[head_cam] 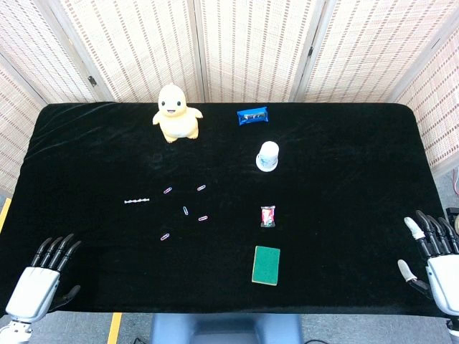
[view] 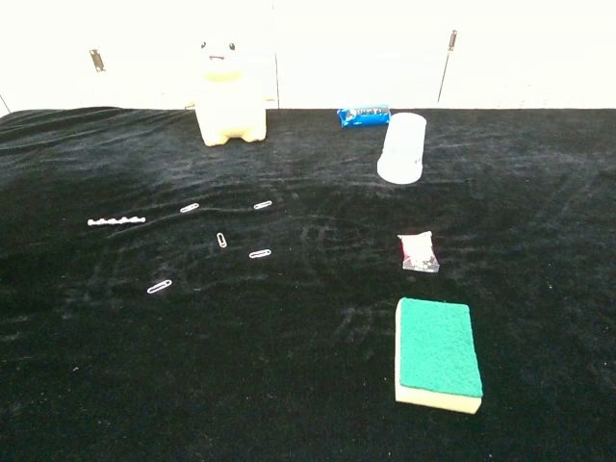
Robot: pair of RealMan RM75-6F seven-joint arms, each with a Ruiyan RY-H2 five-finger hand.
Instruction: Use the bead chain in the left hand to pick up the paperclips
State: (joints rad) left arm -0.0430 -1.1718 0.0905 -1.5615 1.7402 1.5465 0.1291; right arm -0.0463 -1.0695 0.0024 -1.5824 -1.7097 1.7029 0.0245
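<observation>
From the head view, your left robot hand (head_cam: 41, 276) sits empty, fingers apart, off the surface (head_cam: 344, 179); the bead chain (head_cam: 136, 202) lies just left of the paperclips (head_cam: 185, 210). Chest view: pinch the chain's left end.

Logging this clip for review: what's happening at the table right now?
Nothing is being handled yet. The left hand and right hand both sit open at the near edge of the table, fingers apart and holding nothing. The bead chain lies on the black cloth, just left of five scattered paperclips. A duck toy, cup and green sponge sit elsewhere.
</observation>
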